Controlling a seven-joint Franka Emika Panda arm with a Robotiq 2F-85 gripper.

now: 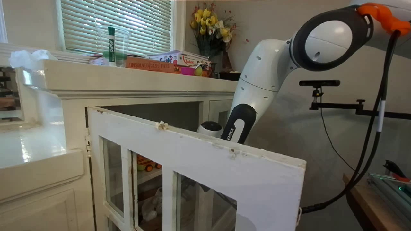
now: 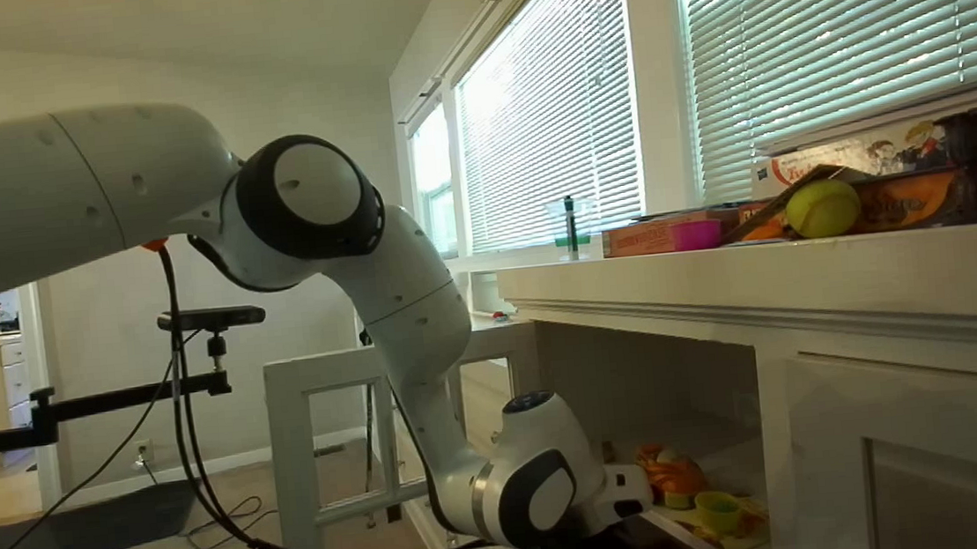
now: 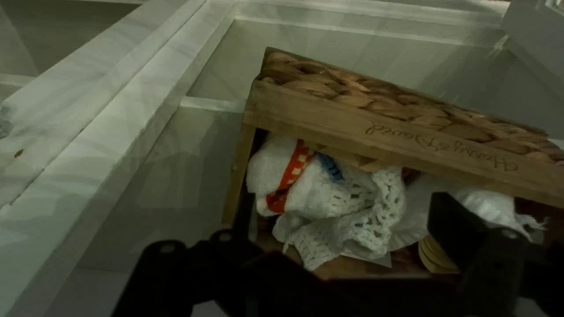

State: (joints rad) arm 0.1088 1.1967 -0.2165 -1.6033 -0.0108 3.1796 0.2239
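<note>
The claw has its fingers wide apart, the gap between them spanning a white openwork cloth that lies inside a wooden box with a woven side. In the wrist view one finger overlaps the box's left wall; whether it sits inside or above that edge, I cannot tell. A white towel with an orange band fills the corner beside the cloth. A strip of grey surface separates the box's left wall from a white painted frame. In an exterior view the glazed door stands out from the cabinet, its top edge crossing in front of the arm; in an exterior view that arm bends down below the counter's edge, its wrist near a shelf bearing a yellow-green cup.
</note>
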